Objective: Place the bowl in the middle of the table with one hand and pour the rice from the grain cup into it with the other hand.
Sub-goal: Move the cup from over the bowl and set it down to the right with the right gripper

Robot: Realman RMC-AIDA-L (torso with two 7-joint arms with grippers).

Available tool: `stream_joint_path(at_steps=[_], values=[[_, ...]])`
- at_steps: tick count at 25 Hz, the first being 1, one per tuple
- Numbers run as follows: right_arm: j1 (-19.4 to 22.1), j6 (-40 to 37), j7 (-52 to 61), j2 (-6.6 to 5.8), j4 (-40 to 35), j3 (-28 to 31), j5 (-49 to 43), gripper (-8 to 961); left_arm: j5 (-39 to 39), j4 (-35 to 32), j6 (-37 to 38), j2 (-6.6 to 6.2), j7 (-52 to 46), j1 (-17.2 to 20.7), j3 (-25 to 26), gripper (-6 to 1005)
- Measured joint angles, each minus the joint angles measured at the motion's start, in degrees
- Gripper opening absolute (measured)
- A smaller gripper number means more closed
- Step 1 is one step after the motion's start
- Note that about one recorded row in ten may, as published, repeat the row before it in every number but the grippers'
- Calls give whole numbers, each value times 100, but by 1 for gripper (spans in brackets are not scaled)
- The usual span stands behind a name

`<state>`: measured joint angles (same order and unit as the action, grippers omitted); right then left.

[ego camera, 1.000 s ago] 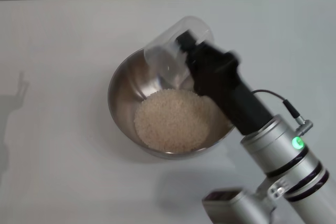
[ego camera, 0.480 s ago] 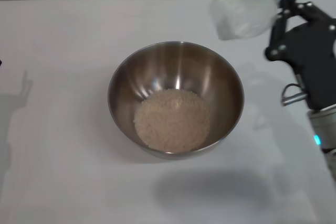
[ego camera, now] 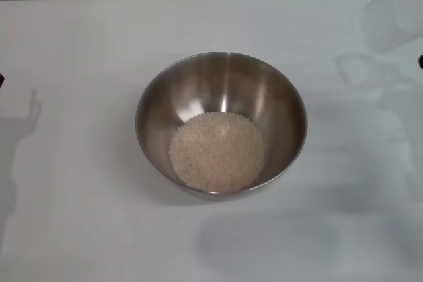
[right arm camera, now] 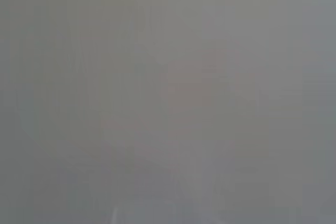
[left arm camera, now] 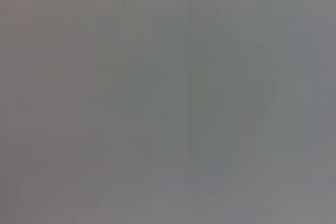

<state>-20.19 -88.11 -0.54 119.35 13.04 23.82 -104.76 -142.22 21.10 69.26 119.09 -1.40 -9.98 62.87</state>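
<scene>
In the head view the bowl (ego camera: 221, 123) sits upright near the middle of the white surface (ego camera: 79, 216), with the rice (ego camera: 217, 151) heaped in a loose mound across its bottom (a little toward the near side). A faint, blurred pale shape at the far right corner may be the grain cup, but it cannot be made out for certain. The left claw does not appear here, so whether it is released or clenched cannot be told; the right one is shut. The left wrist view gives only a flat grey field. The right wrist view likewise shows plain grey, nothing identifiable.
</scene>
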Motion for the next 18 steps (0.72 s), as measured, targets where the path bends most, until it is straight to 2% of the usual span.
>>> stream_joint_path(at_steps=[1,2,8,18], values=[[-45,371,17,-4,-92,48,57,10,0,0,0,0,0,0,0,832],[-45,371,17,-4,-92,48,57,11,0,0,0,0,0,0,0,832],[-322,1554,234,-10,-255,36,15,11,0,16,0,0,0,-4,-49,832],[-820,2581,247,-8,-250,-509,-74,10,1,27,0,0,0,-4,-57,832]])
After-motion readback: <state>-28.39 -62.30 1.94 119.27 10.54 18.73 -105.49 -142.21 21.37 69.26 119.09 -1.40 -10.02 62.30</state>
